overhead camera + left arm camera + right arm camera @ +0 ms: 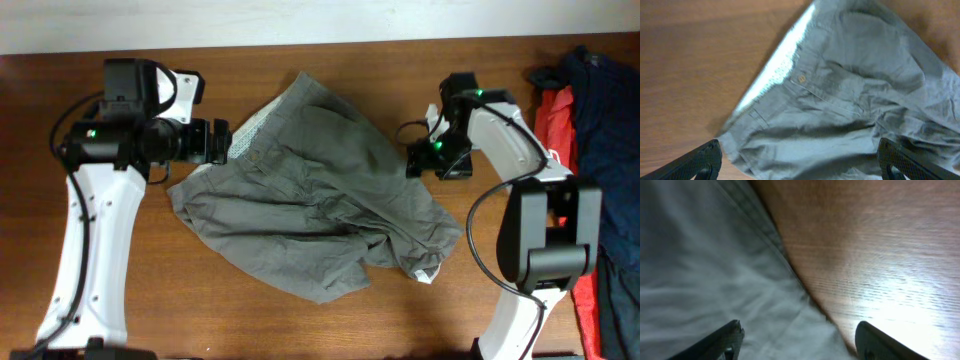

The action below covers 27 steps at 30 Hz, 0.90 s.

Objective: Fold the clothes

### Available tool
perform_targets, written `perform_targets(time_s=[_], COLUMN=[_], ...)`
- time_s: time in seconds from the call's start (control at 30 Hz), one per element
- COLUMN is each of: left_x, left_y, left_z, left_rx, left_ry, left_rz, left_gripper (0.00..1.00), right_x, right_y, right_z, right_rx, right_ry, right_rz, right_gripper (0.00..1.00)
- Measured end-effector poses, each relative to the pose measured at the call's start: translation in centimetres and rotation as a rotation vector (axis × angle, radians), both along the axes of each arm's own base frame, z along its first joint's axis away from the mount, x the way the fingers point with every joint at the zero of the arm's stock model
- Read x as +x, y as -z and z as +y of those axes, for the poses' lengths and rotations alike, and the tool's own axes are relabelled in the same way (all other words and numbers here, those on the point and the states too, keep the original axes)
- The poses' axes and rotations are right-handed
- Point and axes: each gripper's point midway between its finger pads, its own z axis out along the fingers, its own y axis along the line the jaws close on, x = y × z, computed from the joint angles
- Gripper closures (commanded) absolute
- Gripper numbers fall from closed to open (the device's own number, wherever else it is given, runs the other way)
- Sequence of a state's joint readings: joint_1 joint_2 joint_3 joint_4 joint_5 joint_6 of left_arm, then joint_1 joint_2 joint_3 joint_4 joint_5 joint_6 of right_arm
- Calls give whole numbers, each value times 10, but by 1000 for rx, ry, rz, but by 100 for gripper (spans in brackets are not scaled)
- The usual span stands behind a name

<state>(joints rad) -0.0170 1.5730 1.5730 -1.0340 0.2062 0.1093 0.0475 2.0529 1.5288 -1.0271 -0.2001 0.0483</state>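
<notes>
A pair of grey-olive shorts (310, 190) lies rumpled and unfolded in the middle of a wooden table (300, 330), flanked by two white-and-black robot arms. Seen from overhead, the waistband (770, 102) points toward 10 o'clock and the legs trail toward 4 and 5 o'clock, where a scrap of pale fabric (425, 272) shows at the hem.

The left gripper (222, 140) hovers at 9 to 10 o'clock of the garment, just beside the waistband. Its jaws are spread wide, its dark fingers (705, 160) sit at the bottom corners of the wrist view, and nothing is pinched between them. That camera looks down on a small tan button (801, 78) and a bright strip of pale lining (782, 55) along the band's upper edge.

The right gripper (412, 160) sits at about 2 o'clock of the shorts, near their edge. Its fingers (730, 340) are also parted, one above grey cloth and the other above bare wood (the wrist picture is blurred, and contact with the fabric cannot be told).

At the table's 3 o'clock edge, well apart from the shorts, a red garment (555, 110) and navy-blue garments (605, 90) lie heaped together.
</notes>
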Motion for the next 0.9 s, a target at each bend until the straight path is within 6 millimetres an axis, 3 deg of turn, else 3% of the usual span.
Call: perform_targets(time_s=[0.03, 0.13, 0.2, 0.33, 0.43, 0.53, 0.7, 0.8, 0.87, 0.9], left_x=[0, 0, 0, 0, 0, 0, 0, 0, 0, 0], left_y=[4, 12, 12, 12, 12, 12, 12, 12, 12, 12], left_z=[-1, -4, -5, -7, -7, -8, -8, -8, -8, -8], left_rx=[-6, -23, -27, -35, -38, -40, -42, -42, -42, -42], left_ry=[3, 13, 16, 20, 22, 23, 24, 24, 24, 24], left_rz=[13, 43, 46, 45, 46, 46, 46, 46, 46, 46], left_gripper=[1, 1, 1, 1, 1, 1, 1, 1, 1, 1], right_x=[-1, -6, -11, -13, -3, 36, 102, 126, 134, 135], right_y=[6, 19, 22, 19, 2, -41, -170, -243, -269, -272], right_z=[1, 5, 11, 23, 26, 28, 35, 39, 34, 31], right_rx=[0, 7, 19, 31, 13, -22, -64, -75, -97, -107], right_ry=[-3, -18, -29, -79, -110, -125, -142, -131, -111, -103], right_rz=[-4, -2, 7, 12, -18, -166, -573, -814, -902, -911], right_gripper=[31, 77, 96, 96, 96, 96, 96, 96, 96, 76])
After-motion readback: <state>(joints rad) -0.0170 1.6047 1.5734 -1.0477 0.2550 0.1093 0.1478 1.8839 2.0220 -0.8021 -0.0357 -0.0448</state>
